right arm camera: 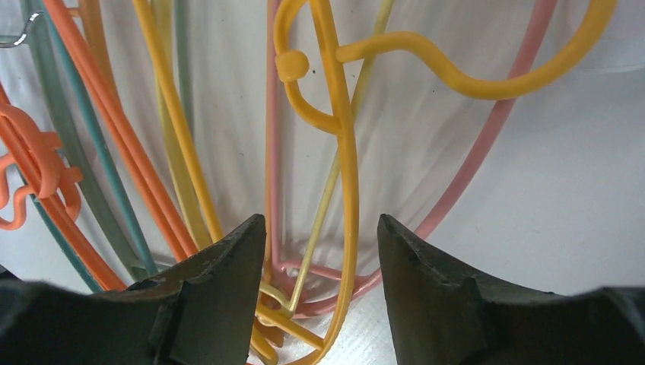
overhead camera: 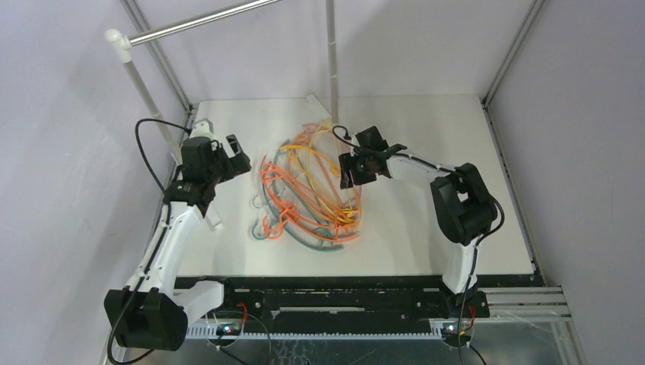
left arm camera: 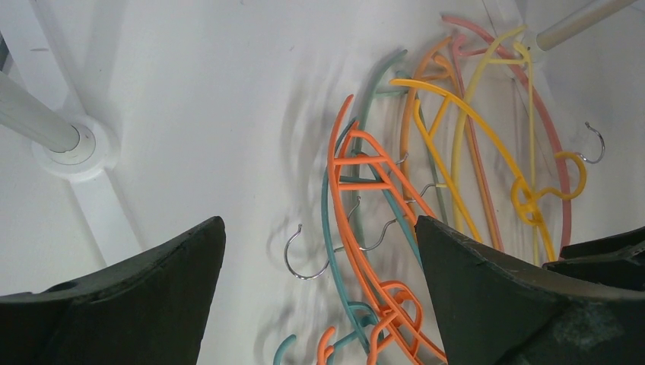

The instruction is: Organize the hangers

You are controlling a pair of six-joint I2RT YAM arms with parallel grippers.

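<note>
Black fingers (right arm camera: 228, 281) of the right gripper (right arm camera: 319, 224) fill the bottom of its wrist view. They stand apart astride a thin yellow plastic hanger (right arm camera: 346, 175) with a gap on either side, so nothing is gripped. A paler strand and a pink bar also run between the jaws.

That hanger belongs to a tangled heap of thin curved plastic hangers (overhead camera: 308, 190) in orange, yellow, pink and teal. The heap lies flat in the middle of the white table (overhead camera: 426, 122), metal hooks crossing one another.

Just left of the heap hangs the left gripper (left arm camera: 319, 222), jaws wide and empty. Beyond it a silver metal rail (overhead camera: 198, 21) rises on a white post (overhead camera: 148, 99) (no hanger shows on it).

The step in hand looks like the pick of one hanger. The next move likely calls for pinching the yellow bar alone, then lifting gently, since snagged neighbours may follow.
</note>
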